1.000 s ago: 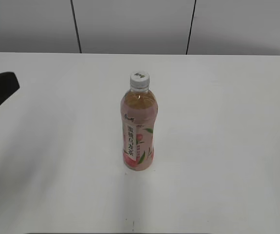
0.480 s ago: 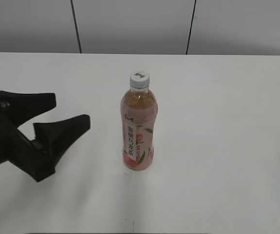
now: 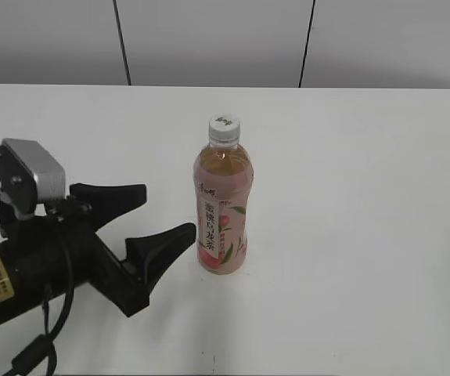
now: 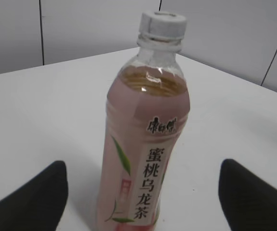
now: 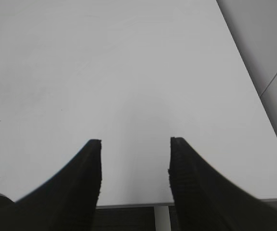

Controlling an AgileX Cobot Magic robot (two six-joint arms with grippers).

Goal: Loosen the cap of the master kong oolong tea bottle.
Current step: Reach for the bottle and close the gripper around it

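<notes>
The master kong oolong tea bottle (image 3: pixel 223 207) stands upright mid-table, amber tea inside, pink label with Chinese characters and green leaves. Its white cap (image 3: pixel 224 127) with a small green logo sits on top. In the left wrist view the bottle (image 4: pixel 145 159) fills the centre, cap (image 4: pixel 163 25) at the top. My left gripper (image 3: pixel 156 215) is open, its black fingers just left of the bottle's lower half, not touching it; in the left wrist view the gripper (image 4: pixel 143 192) has one fingertip on either side of the bottle. My right gripper (image 5: pixel 135 144) is open and empty over bare table; it is out of the exterior view.
The white table (image 3: pixel 365 196) runs to a grey panelled wall (image 3: pixel 209 39) at the back. The right wrist view shows the table's near edge (image 5: pixel 143 202) and right edge, with dark floor below.
My left arm has moved right toward the bottle, from the left edge of the view to just beside it, fingers open. The bottle has not moved.
</notes>
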